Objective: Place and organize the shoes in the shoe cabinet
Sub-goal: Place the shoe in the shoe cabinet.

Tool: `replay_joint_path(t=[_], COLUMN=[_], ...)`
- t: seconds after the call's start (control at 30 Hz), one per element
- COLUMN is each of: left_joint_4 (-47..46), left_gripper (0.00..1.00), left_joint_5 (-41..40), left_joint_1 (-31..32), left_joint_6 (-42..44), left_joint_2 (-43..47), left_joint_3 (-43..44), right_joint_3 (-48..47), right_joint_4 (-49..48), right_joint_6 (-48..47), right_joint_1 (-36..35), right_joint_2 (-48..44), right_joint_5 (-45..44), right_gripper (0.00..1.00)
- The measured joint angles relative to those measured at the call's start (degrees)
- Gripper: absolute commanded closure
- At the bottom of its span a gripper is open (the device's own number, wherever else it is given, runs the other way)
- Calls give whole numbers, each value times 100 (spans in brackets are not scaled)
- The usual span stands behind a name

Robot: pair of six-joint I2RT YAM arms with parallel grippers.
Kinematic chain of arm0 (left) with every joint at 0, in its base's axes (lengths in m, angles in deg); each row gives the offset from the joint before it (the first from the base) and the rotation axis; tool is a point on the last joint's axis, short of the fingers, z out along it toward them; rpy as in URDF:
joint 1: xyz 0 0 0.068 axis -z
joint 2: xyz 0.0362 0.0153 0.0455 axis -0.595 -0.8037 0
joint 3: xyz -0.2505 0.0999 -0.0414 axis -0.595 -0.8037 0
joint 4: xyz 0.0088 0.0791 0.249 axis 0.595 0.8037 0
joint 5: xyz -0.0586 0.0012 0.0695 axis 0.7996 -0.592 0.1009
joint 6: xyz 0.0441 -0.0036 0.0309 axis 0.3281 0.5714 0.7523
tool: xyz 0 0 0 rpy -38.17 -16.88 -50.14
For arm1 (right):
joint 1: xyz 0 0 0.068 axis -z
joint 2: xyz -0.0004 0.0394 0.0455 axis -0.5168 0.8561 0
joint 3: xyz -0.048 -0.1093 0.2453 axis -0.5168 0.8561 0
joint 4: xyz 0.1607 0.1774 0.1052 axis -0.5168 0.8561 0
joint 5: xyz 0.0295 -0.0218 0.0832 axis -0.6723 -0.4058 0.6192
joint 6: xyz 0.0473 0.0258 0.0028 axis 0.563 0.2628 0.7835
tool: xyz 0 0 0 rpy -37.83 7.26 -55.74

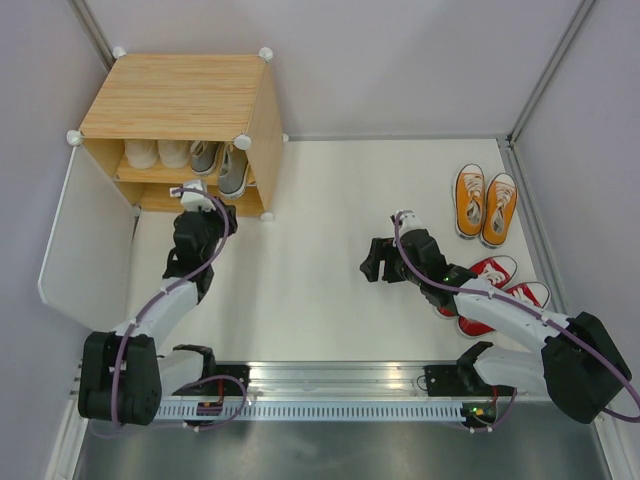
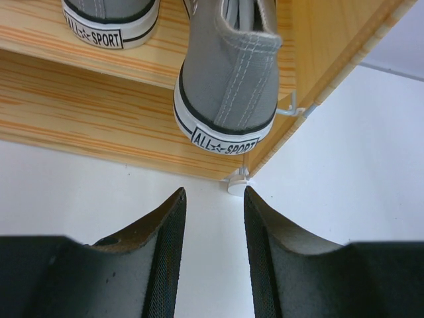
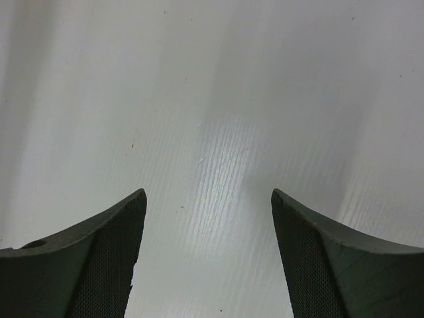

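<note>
— Where are the shoes?
— The cream pair (image 1: 158, 153) and grey pair (image 1: 222, 165) stand inside the cabinet (image 1: 175, 95), at 10 o'clock. On the counter (image 1: 320, 200), the orange pair (image 1: 470, 200) is at 2 o'clock and the red pair (image 1: 497, 268) at 4.
— And the grippers?
— The left gripper (image 2: 213, 195), near the grey pair, is slightly parted and empty. The right gripper (image 3: 209, 199) is spread wide and empty.

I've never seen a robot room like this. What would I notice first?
Probably the bright orange shoes at the far right of the table, with the red shoes just nearer, partly under the right arm. Then the wooden shoe cabinet at the far left, where the left arm's fingers point at a grey shoe whose heel sticks out past the shelf.
</note>
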Motion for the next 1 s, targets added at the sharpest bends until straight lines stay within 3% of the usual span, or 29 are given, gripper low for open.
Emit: replay_joint_path(t=[0.63, 1.0], left_joint_4=[-334, -369], left_gripper=[55, 55], left_joint_5=[-192, -103], left_joint_1=[-4, -4], left_joint_6=[190, 199], left_joint_2=[-1519, -1853], left_joint_3=[826, 1189], right_joint_3=[0, 0], right_joint_4=[0, -2], right_joint_6=[-2, -2], right_joint_1=[0, 0], right_joint_2=[210, 343], right_joint_5=[-2, -4], right_gripper=[21, 21])
